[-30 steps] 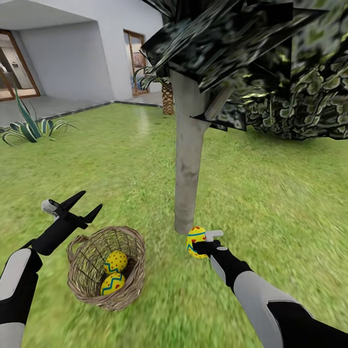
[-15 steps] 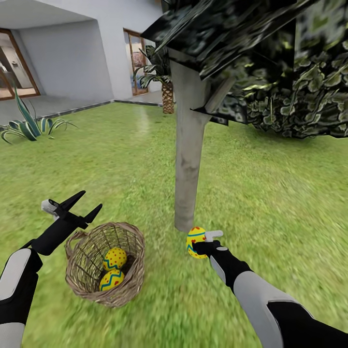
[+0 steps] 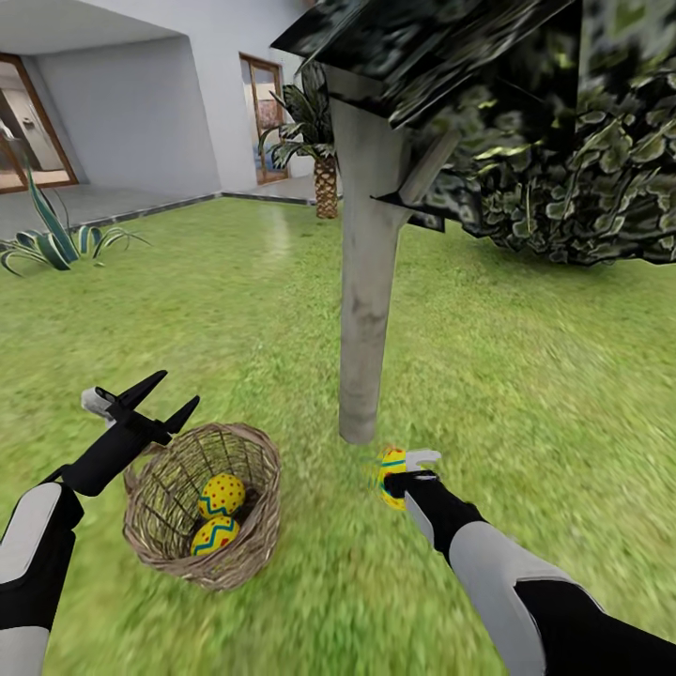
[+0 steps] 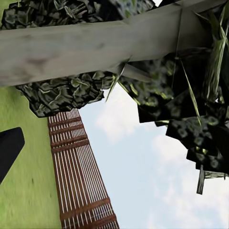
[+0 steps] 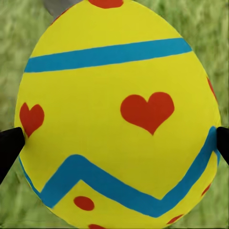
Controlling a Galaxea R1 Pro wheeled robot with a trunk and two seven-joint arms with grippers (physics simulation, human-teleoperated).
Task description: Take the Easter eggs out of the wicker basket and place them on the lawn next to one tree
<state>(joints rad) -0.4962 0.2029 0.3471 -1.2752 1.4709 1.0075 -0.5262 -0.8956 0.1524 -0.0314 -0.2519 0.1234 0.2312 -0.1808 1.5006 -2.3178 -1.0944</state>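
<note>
Our right gripper [image 3: 398, 476], clamped on one yellow egg with blue zigzag bands [image 3: 391, 475], hangs near the pale grey-beige tree trunk [image 3: 364, 310] to lay it there, while our left gripper [image 3: 161, 394], fingers apart, waits over the tan woven-twig basket [image 3: 252, 554] with two eggs.

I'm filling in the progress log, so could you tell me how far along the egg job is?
Nothing is placed yet. In hand: the right gripper is shut on one Easter egg over the lawn, close to the tree trunk's foot. Left: two eggs lie in the wicker basket; the left gripper is open above it.
</note>
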